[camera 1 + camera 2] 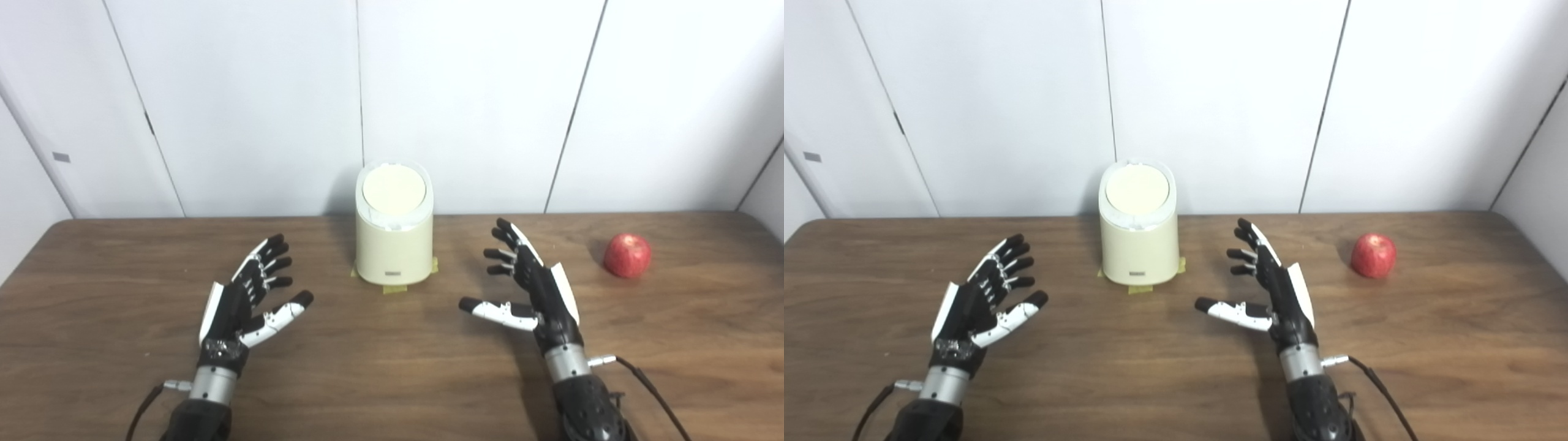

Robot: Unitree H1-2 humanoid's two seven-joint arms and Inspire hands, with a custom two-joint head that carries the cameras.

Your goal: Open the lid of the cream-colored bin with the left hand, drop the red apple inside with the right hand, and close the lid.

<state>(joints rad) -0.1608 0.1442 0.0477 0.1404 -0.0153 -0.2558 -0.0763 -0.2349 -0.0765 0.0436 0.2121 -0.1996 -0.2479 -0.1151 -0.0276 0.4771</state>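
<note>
Bin (pixel 394 245) at the far middle of the table (pixel 122 343), close to the wall, its round lid (pixel 394 188) down and flush in the white collar. Yellow tape (pixel 392 286) shows at its base, so it is probably fixed; if the tape gives, a push on the lid could tip or slide it toward the wall. Apple (pixel 627 255) sits well apart to the right, alone on the wood. It is round and free to roll, so a glancing touch could send it toward the table's far right edge. Left hand (pixel 248 300) hangs near the bin's left, fingers spread, holding nothing. Right hand (pixel 530 288) hangs between bin and apple, also spread and empty. How the lid opens I cannot tell; pressing in the wrong place may do nothing, and a lid released early could close on the apple.
</note>
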